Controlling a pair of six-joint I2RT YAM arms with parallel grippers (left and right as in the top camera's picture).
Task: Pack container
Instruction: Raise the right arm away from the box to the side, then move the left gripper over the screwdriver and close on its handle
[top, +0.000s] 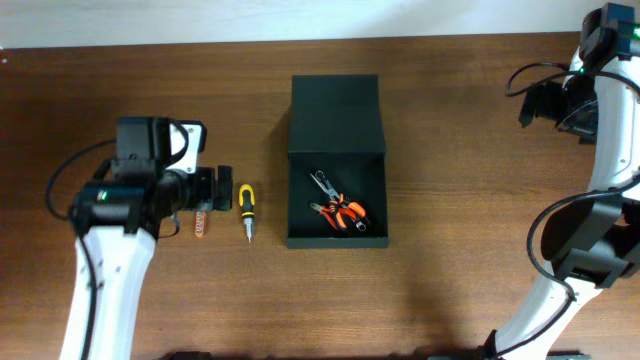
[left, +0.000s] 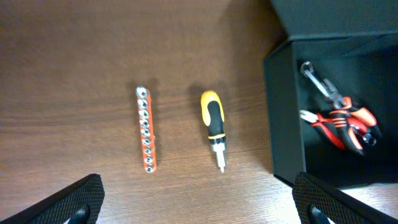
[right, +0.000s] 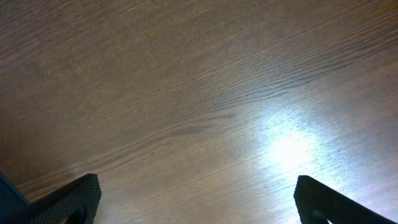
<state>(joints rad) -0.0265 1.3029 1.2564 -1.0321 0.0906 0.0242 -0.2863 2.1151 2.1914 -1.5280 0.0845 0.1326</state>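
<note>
You are looking at the container (top: 305, 218) sitting mid-bench (top: 450, 130), lid folded back and orange pliers (top: 340, 211) lying inside. The left wrist view is cropping its far side. Your left tool (left: 198, 202) is hanging released over the screwdriver (left: 213, 127) and bit strip (left: 147, 137), which it is half hiding from overhead. Your right tool (right: 196, 202) is spread wide, with only its fingertips showing.

The wooden table (top: 450, 150) carries the container (top: 337, 110), a screwdriver (top: 245, 205) and a bit strip (left: 146, 129).
</note>
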